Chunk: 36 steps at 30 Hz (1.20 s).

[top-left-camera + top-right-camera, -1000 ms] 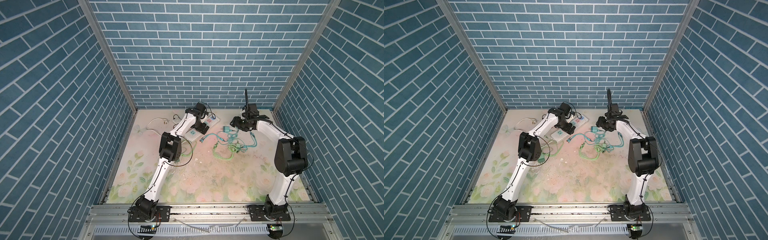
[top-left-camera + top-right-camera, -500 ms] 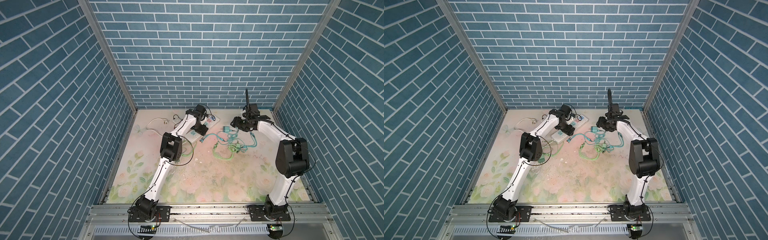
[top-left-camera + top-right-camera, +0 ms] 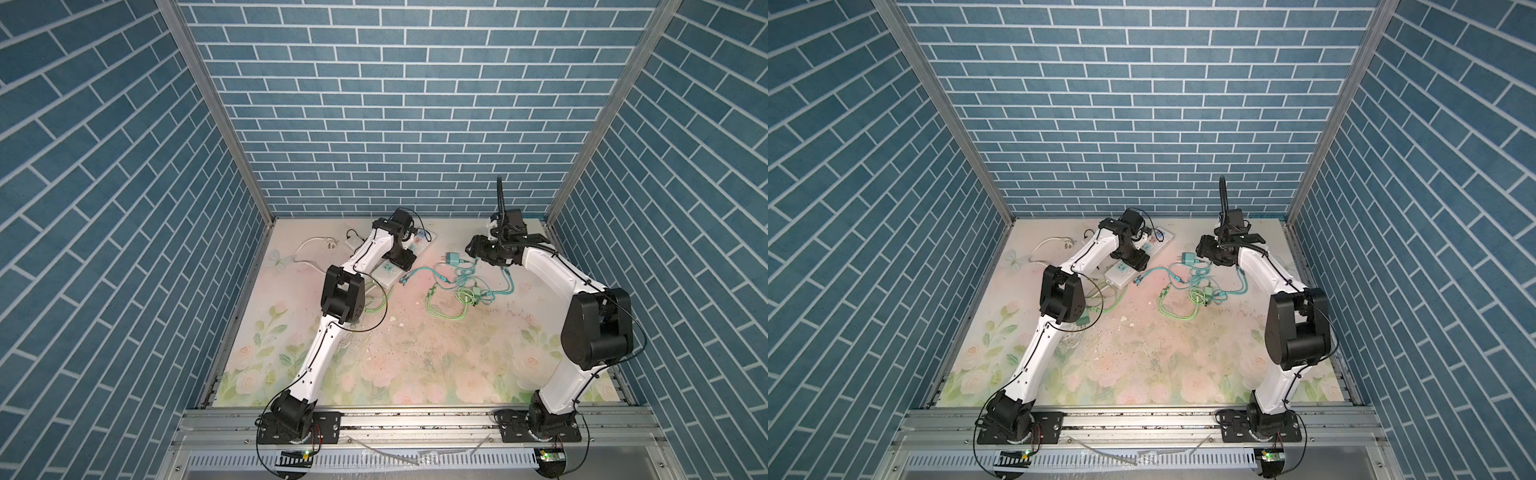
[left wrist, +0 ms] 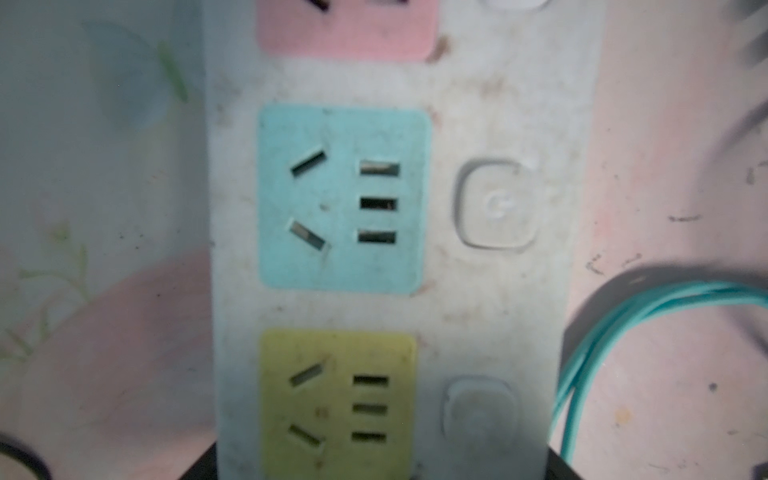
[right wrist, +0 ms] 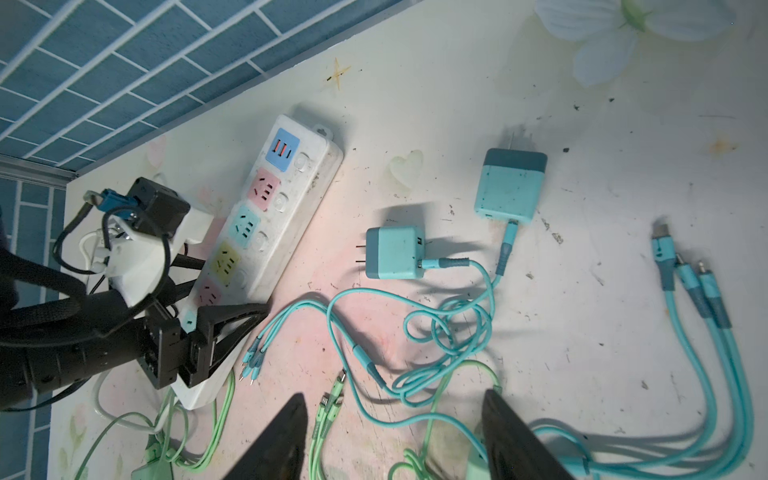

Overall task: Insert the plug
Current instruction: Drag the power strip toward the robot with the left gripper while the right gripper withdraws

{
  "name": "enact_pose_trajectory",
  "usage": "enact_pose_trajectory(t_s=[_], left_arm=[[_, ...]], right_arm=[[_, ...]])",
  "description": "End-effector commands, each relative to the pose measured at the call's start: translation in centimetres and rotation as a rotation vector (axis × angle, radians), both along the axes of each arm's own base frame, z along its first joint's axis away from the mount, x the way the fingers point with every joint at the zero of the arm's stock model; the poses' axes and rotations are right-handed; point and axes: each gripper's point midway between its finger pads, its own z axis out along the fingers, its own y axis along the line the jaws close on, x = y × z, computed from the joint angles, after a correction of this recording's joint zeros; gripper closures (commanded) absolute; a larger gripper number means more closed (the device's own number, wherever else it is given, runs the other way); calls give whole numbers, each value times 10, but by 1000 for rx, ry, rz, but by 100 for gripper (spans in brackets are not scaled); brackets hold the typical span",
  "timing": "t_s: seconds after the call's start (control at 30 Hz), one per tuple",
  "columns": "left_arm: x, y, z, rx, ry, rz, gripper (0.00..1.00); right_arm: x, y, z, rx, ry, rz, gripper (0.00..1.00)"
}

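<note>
Two teal chargers lie loose on the table point(image 5: 615, 137), and neither is in a grip. The small charger point(image 5: 392, 253) rests on its side near the power strip point(image 5: 309, 195), its two prongs pointing toward the strip. The large charger point(image 5: 511, 191) sits a little farther off. Both trail tangled cables point(image 5: 449, 328). Whichever one is meant as the plug, it is on the table and clear of every socket.

One change over the last second is on the left side. The left gripper point(image 5: 220, 332) has drawn its jaws in from a wider spread, and they now stand against the two long sides of the strip around its middle. The left wrist view shows a dark finger flush with each edge, so I judge the strip clamped rather than merely straddled. The arm itself has hardly shifted in both top views. Its camera looks straight onto the teal socket point(image 4: 343, 199), which is empty, and the yellow socket point(image 4: 338, 405) next along the strip is also free.

The right gripper point(image 5: 395, 395) has moved up and sideways a little. It hangs above the cables with its jaws apart and holding nothing, and the small charger is just ahead of it.

The strip now looks steadied, which is probably the groundwork for insertion. The next step falls to the right arm: take a charger by its body and turn the prongs down toward an open socket.
</note>
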Motion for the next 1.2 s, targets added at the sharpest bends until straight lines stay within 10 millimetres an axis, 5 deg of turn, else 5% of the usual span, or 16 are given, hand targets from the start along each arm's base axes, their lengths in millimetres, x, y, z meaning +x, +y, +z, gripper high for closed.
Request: enact_pose_trajectory(t_s=[0.0, 0.23, 0.5, 0.97, 1.17], left_arm=[[12, -11, 86, -81, -165, -24, 60], [3, -17, 168, -158, -287, -63, 61], [-51, -20, 226, -112, -315, -169, 64], [-166, -32, 237, -128, -250, -334, 66], [-214, -21, 210, -162, -237, -351, 66]], right_arm=[[-16, -12, 7, -61, -11, 9, 34], [-32, -22, 19, -82, -35, -5, 34], [-58, -33, 29, -100, -59, -28, 34], [-118, -76, 37, -176, -73, -180, 33], [-135, -84, 31, -166, -69, -221, 33]])
